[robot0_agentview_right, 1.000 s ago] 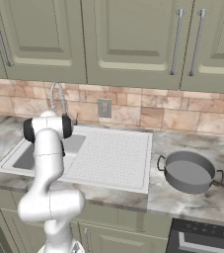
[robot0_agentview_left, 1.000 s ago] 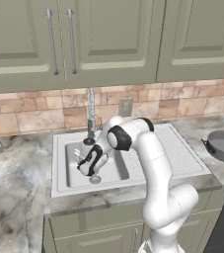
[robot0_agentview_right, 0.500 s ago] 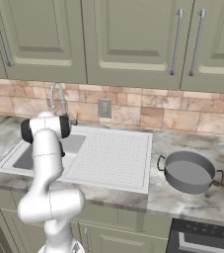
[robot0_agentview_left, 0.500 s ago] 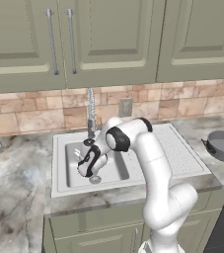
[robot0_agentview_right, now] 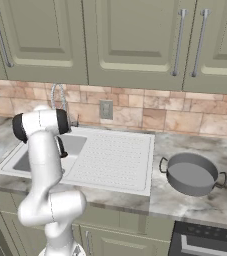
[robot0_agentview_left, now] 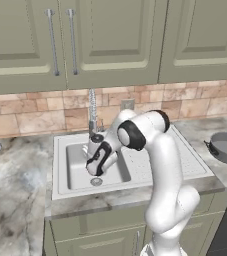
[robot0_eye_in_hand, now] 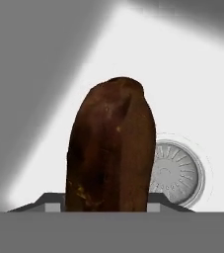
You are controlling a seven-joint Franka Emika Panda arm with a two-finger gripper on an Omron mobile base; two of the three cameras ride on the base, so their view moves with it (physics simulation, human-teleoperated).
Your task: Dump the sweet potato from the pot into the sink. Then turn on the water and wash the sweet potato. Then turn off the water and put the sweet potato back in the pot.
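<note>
One brown sweet potato (robot0_eye_in_hand: 111,148) sits pinched between the gripper (robot0_eye_in_hand: 106,206) fingers, seen close up from the hand: the lump rises lengthwise from between the two dark tips, which press against its sides. Behind it lies the pale floor of the sink (robot0_eye_in_hand: 182,89), with the round metal drain (robot0_eye_in_hand: 175,172) just beside the potato's right flank. From where the base looks over the left side, the white arm bends down over the counter and the gripper (robot0_agentview_left: 96,167) hangs low inside the sink (robot0_agentview_left: 75,167) basin, just above the drain (robot0_agentview_left: 96,182) and in front of the tall chrome faucet (robot0_agentview_left: 92,112) with its coiled neck. The potato itself is too small to pick out in that view. From the other side the arm's elbow stands in front of the basin, and the dotted drainboard (robot0_agentview_right: 115,157) stretches to the right of it. The pot (robot0_agentview_right: 191,173), round, dark grey and lighter inside, stands on the marble counter (robot0_agentview_right: 185,205) well apart from the sink, right of the drainboard; its rim also shows at the far right edge from the left side.
</note>
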